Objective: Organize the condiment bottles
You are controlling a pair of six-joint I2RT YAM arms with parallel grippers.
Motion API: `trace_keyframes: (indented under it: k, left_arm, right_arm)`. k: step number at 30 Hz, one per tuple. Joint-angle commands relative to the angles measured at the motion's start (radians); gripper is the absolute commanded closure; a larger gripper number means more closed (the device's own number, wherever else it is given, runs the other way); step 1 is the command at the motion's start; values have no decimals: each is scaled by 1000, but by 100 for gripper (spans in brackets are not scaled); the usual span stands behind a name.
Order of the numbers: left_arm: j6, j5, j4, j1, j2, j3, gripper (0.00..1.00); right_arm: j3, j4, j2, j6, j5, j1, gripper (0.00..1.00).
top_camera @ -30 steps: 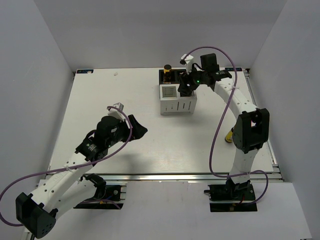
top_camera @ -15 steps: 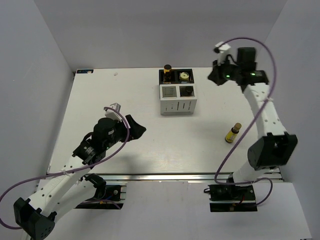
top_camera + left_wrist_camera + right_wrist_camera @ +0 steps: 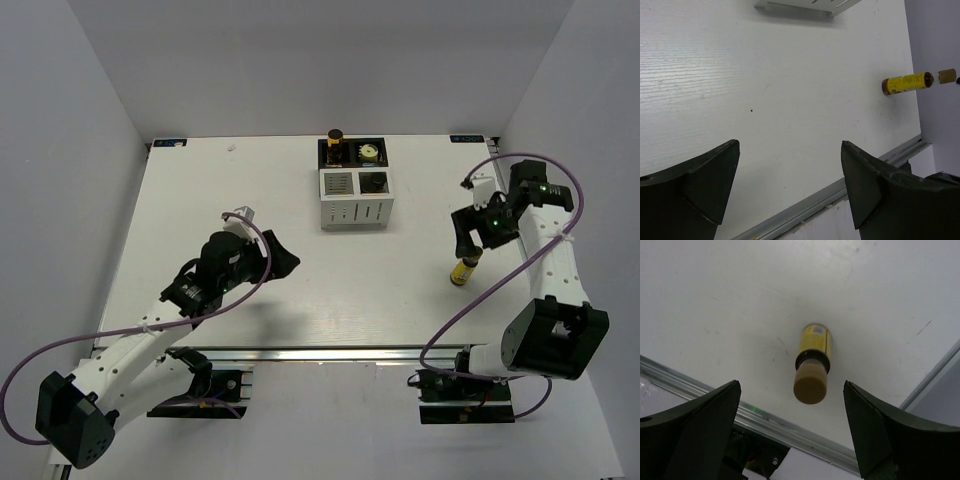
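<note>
Right jaws (image 3: 466, 236) are spread wide and carrying nothing. They hang right over the small yellow-labelled bottle with the brown neck and tan cap (image 3: 813, 351). In the wrist view the bottle sits dead centre in the gap, with no contact on either side. Left jaws (image 3: 282, 258) are wide apart too, holding nothing, parked over bare surface well away from everything.

The bottle looks upright, alone on the right side of the surface, near the front rail and well apart from the white boxy organizer rack (image 3: 355, 210).

My guess on handling: it's light and rigid, and since it's tall and narrow it'll tip if a jaw nudges it first. Can't tell if it's glass or plastic. The label looks smooth, so maybe a bit slippery. I'd close on the yellow body just below the neck, not on the cap, which could twist or let it swing.

The rack sits toward the back with a dark bottle (image 3: 336, 141) and a yellow-topped one (image 3: 368, 152) in its rear slots. The white wood-grain surface (image 3: 200, 190) has a few scuffs and an aluminium rail (image 3: 330, 352) along the near edge. Plain pale grey walls (image 3: 90, 90) enclose the sides and back.
</note>
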Motion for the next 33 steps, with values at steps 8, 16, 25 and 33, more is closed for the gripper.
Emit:
trace_keyframes:
  k: [8,16,25,33]
  left_arm:
    - [12,21,53,-4,-23,-15,8]
    - [8,14,34,-4,-43,-17,8]
    - [3,15,39,-4,-44,-23,8]
    - [3,15,39,-4,-47,-32,8]
  right_arm:
    - [-182,78,-56,-46,94,-2,22]
    - [-283,231,-33,5,106,-2,21]
    - [-364,352,-62,34,106,-1,34]
    - [-407,380,-84,24,98,-1,60]
